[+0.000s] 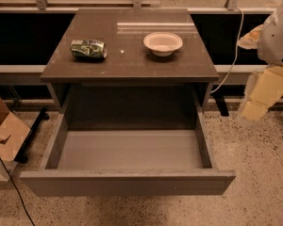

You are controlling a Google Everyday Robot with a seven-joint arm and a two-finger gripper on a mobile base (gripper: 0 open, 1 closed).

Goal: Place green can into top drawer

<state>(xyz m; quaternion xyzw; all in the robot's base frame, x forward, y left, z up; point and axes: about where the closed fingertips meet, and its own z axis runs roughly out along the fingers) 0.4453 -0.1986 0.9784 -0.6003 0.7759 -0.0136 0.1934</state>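
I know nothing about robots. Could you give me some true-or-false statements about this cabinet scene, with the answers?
1. The green can lies on its side on the cabinet, left of the bowl. True.
2. The drawer is closed. False: it is pulled out.
3. The gripper holds the green can. False: it hangs to the right of the cabinet, well apart from the can.
4. The bowl sits inside the drawer. False: it is on the cabinet top.
5. A cardboard box stands on the floor at the left. True.
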